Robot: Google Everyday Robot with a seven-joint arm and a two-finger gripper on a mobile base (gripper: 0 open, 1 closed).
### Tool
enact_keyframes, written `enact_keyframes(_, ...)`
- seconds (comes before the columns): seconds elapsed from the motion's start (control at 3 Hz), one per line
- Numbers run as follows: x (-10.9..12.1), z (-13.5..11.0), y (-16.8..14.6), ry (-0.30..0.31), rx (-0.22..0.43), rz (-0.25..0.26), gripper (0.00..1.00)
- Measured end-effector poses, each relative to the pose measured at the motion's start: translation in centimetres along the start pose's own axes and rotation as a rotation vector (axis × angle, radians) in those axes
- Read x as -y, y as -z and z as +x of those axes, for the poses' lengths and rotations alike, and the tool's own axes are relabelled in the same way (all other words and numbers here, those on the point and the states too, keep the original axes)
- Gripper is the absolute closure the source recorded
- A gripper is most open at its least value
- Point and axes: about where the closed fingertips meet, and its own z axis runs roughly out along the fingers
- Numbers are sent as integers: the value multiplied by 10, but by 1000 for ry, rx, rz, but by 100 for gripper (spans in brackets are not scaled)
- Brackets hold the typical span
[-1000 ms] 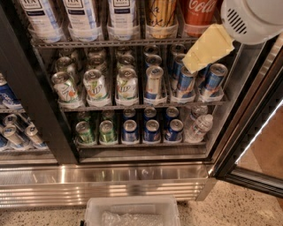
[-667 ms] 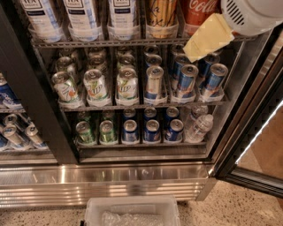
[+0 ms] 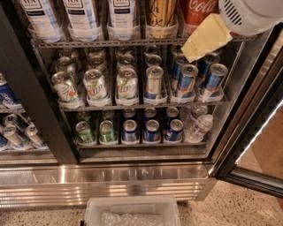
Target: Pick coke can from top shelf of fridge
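Red-orange coke can (image 3: 200, 11) up high on the top shelf (image 3: 88, 43) of the fridge (image 3: 40, 119), at the right end of the row, with only its lower part in sight. Stands upright, just beside a gold can (image 3: 161, 15) on its left. Further left, three white tea cans (image 3: 82, 13) in clear cups on the same rack. Yellow gripper (image 3: 205, 39) right in front of the coke can's lower right side, hanging down from a fat white arm (image 3: 250, 15) in the top right corner. Covers a bit of the can and dips a little below the rack's front wire. Hard to say whether touching the can or only in front of it. Cannot tell whether spread apart or closed up; looks like one flat yellow piece from this side. On the middle rack, white 7up cans (image 3: 95, 84) on the left and blue cans (image 3: 188, 79) on the right, just under the gripper. On the lowest rack, more small green and blue cans, plus a clear water bottle (image 3: 199, 128) tilted at the right end. Shiny ribbed steel panel (image 3: 101, 185) under the racks. Glass door (image 3: 261, 145) open on the right. See-through plastic bin (image 3: 132, 212) on the speckled floor at the bottom.
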Motion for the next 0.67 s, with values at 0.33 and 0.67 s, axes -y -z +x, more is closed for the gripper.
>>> enact_keyframes(0.33,0,0,0,0,0,0,0)
enact_keyframes(0.67,0,0,0,0,0,0,0)
